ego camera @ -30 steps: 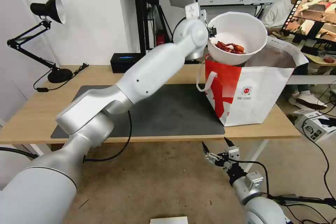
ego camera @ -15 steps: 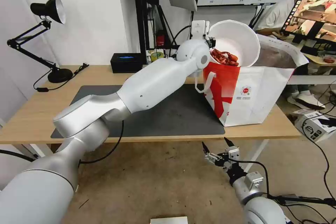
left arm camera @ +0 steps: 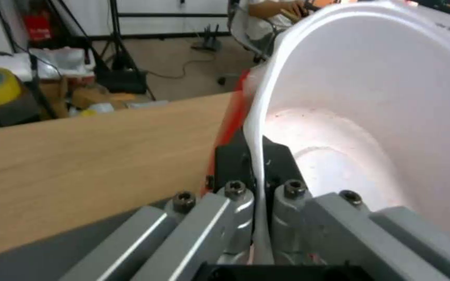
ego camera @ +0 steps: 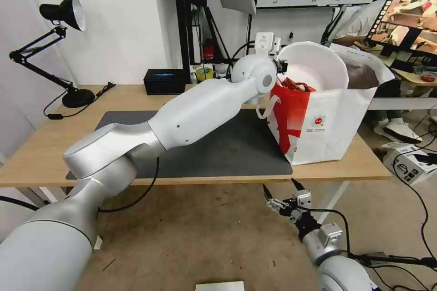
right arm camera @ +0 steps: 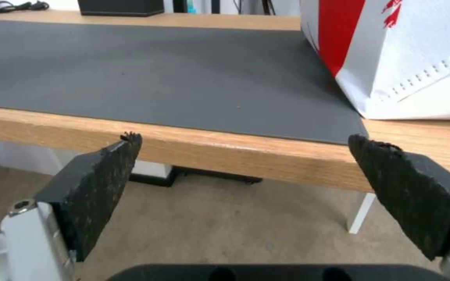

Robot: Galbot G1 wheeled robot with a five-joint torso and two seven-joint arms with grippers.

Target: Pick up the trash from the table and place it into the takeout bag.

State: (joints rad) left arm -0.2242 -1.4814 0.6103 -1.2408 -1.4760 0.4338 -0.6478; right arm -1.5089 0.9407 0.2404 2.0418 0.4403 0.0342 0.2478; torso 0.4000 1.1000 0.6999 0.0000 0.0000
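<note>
A black desk lamp (ego camera: 63, 13) stands at the left end of the light-wood bench (ego camera: 41, 150), beside a dark grey mat (ego camera: 227, 145) and a small black box (ego camera: 165, 81) near the back edge; from there the robot's left arm stretches across the mat toward the bag, and the left gripper (ego camera: 278, 64) has its fingers (left arm camera: 238, 203) pressed together on the left rim of a white bowl (ego camera: 318, 68), the thin wall pinched between them in the left wrist view; the bowl, round and plain white with red scraps (ego camera: 298, 85) gathered at its low side, is tipped steeply toward the camera and sits partly down inside the mouth of the takeout bag (ego camera: 327, 122); it looks light and thin-walled, probably springy enough to flex under a hard squeeze, so the rim seems the sensible place to hold it, though loose scraps could slide out of a tilted bowl; the bag, a boxy white tote with a red panel, white loop handles and a small round logo, stands on the bench at the mat's right edge and looks soft-sided, likely to give if pushed; lower right, the right gripper (ego camera: 282, 191) hangs below and in front of the bench edge, its black pads (right arm camera: 100, 187) spread wide and holding nothing.
</note>
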